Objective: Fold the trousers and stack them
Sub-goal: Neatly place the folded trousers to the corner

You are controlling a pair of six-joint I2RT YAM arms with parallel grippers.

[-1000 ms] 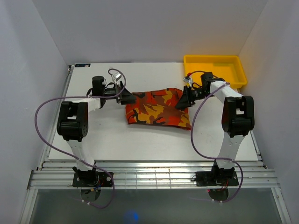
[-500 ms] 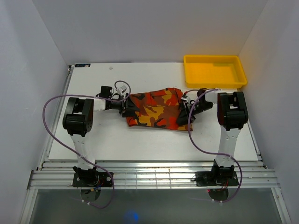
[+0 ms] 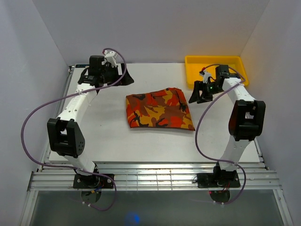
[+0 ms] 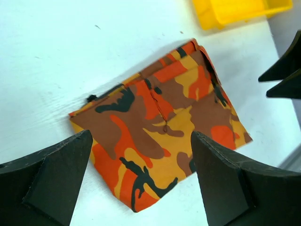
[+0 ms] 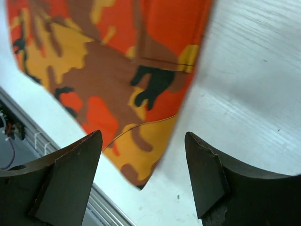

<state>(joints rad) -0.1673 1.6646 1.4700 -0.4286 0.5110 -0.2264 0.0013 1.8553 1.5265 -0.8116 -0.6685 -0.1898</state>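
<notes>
Left end effector (image 3: 125, 78) and right end effector (image 3: 199, 93), both spread and empty, have withdrawn from the folded trousers (image 3: 157, 109); stacking presumably remains.

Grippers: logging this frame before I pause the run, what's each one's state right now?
Left gripper: open, holding nothing.
Right gripper: open, holding nothing.

Overhead view: bright, even, diffuse light. The white table (image 3: 155, 136) is nearly washed out, and shadows are faint and soft. Small blue glare spot at 6 o'clock. Left wrist view: sharp, table tinted cool blue. Right wrist view: trousers (image 5: 117, 70) soft and smeared toward 12 o'clock; dark fingers (image 5: 61, 183) at 7 and 5 o'clock crisper.
</notes>
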